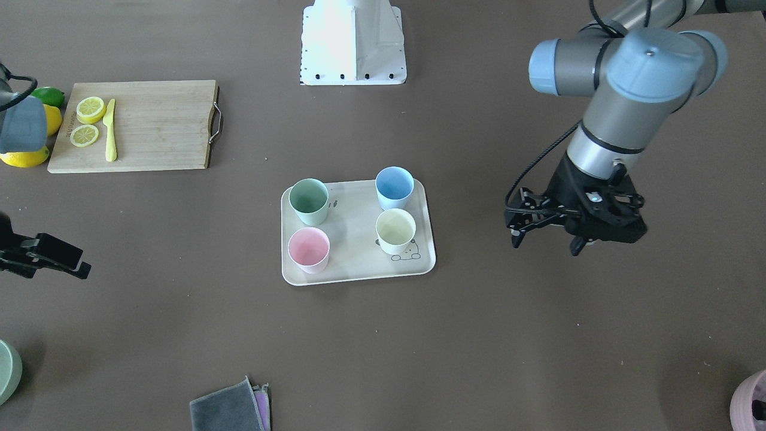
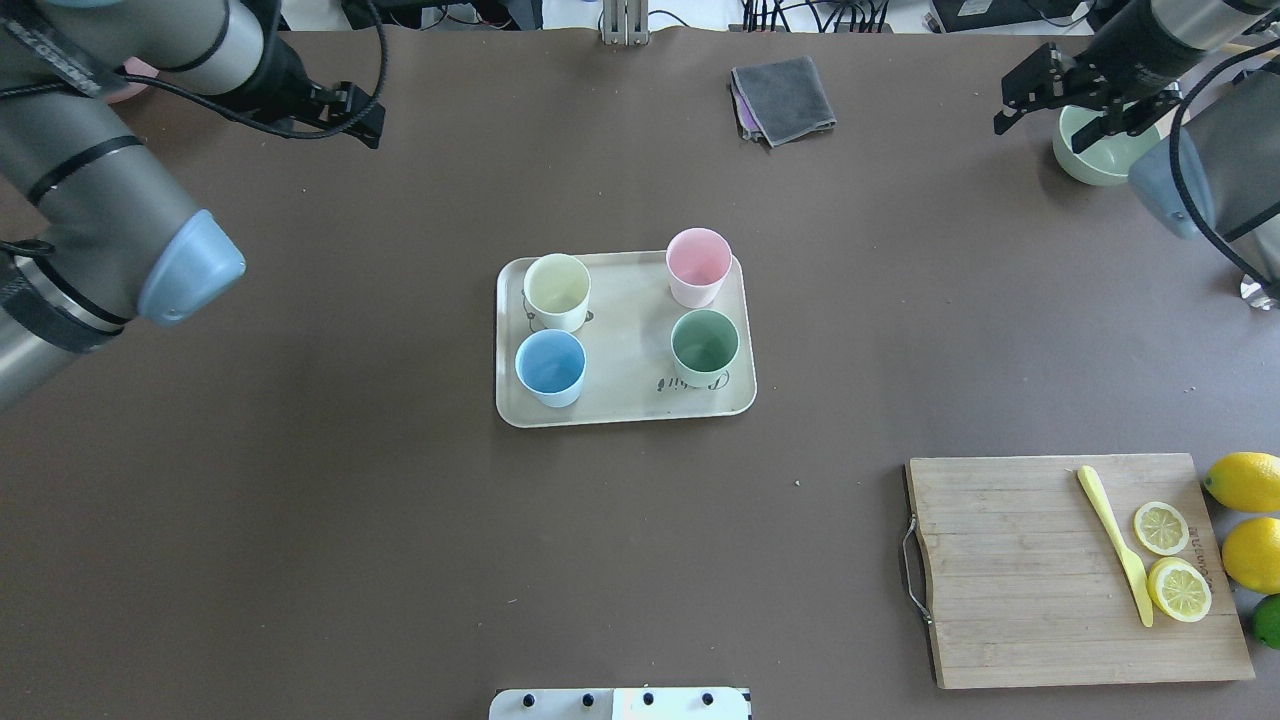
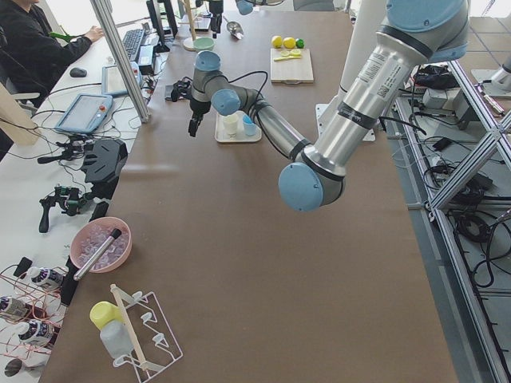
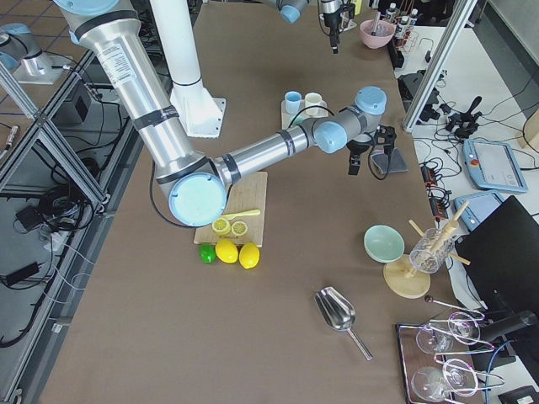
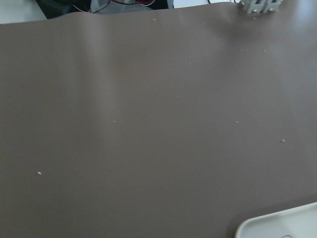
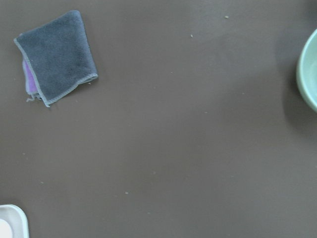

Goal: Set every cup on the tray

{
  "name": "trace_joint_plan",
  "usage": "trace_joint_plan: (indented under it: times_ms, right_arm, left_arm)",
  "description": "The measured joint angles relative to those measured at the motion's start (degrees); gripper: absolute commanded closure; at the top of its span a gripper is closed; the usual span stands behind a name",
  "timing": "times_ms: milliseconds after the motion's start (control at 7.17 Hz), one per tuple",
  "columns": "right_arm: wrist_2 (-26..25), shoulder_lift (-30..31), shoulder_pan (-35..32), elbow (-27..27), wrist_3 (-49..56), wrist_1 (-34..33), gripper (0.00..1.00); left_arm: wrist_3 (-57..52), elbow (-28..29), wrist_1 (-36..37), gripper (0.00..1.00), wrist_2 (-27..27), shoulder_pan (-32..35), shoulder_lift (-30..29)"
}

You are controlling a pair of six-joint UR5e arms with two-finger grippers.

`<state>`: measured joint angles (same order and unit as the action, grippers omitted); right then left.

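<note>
The beige tray [image 1: 359, 263] [image 2: 625, 330] lies mid-table with all four cups standing upright on it: sage green [image 1: 309, 200] [image 2: 705, 345], pink [image 1: 309, 248] [image 2: 698, 265], light blue [image 1: 394, 185] [image 2: 550, 365] and cream-yellow [image 1: 395, 230] [image 2: 557, 290]. My left gripper [image 1: 544, 246] [image 2: 365, 120] hangs open and empty above bare table, well off to the tray's side. Far on the other side, my right gripper [image 2: 1050, 125] [image 1: 72, 266] is open and empty near a green dish. A tray corner [image 5: 277, 228] [image 6: 10, 220] shows in each wrist view.
A wooden cutting board [image 1: 155, 126] [image 2: 1070, 570] carries lemon slices and a yellow knife, with whole lemons and a lime beside it. A folded grey cloth [image 2: 785, 95] [image 6: 57, 57], the green dish [image 2: 1095, 150] and a pink pot [image 1: 751, 401] sit along the far edge.
</note>
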<state>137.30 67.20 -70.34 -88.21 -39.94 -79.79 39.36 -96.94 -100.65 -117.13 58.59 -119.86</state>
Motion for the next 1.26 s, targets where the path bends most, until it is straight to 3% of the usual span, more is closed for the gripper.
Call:
trace_joint_plan:
  times_ms: [279,698,977,1256]
  right_arm:
    - [1.0,9.4,-5.5,-0.6,15.0,-0.1,0.0]
    - [-4.1,18.7,-12.6,0.9,35.0,-2.9,0.0]
    - [-7.2,23.0,-19.1,1.0,41.5,-3.4,0.0]
    - [-3.4,23.6,-24.5,0.8,43.0,-3.1,0.0]
  left_arm:
    - [-14.7,-1.3,-2.2,0.02,-4.9,8.7,8.7]
    - [-18.4,5.1,-14.8,0.02,-5.9,11.6,18.2]
    - [-18.6,7.1,-17.4,0.02,-6.7,14.7,21.5]
    - [-20.3,7.3,-17.4,0.02,-10.5,20.1,23.7]
